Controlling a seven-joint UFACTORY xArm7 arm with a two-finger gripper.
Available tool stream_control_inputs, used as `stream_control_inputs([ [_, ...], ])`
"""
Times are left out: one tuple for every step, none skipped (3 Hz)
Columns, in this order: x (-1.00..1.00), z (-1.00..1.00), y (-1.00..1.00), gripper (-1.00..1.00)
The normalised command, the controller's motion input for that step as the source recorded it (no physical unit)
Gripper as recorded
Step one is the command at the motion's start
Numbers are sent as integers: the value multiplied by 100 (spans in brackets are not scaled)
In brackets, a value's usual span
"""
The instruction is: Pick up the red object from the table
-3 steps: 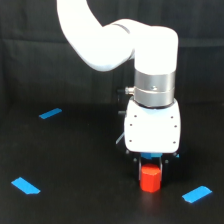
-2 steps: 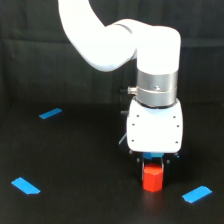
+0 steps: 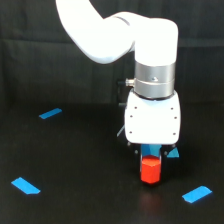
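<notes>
Seen in the exterior view, the white arm (image 3: 120, 35) curves down from the top and ends in a boxy white housing (image 3: 152, 118) that hangs over the black table (image 3: 75, 200). Directly beneath the housing sits the red object (image 3: 150, 170), a small red-orange block, toward the exterior view's right and near the front of the table. The pincer (image 3: 151, 152) reaches down from the housing onto the top of the block, with blue parts showing just above it. Its fingers are largely hidden by the housing and the block, but they are pinching it, and the block is held just above the table. Blue tape pieces lie well apart: one at the back left (image 3: 50, 113), one at the front left (image 3: 25, 185), one at the front right (image 3: 197, 194).
</notes>
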Motion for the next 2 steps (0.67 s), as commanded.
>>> stream_control_inputs([
  [-20,72,29,-99],
  [-55,86,38,-100],
])
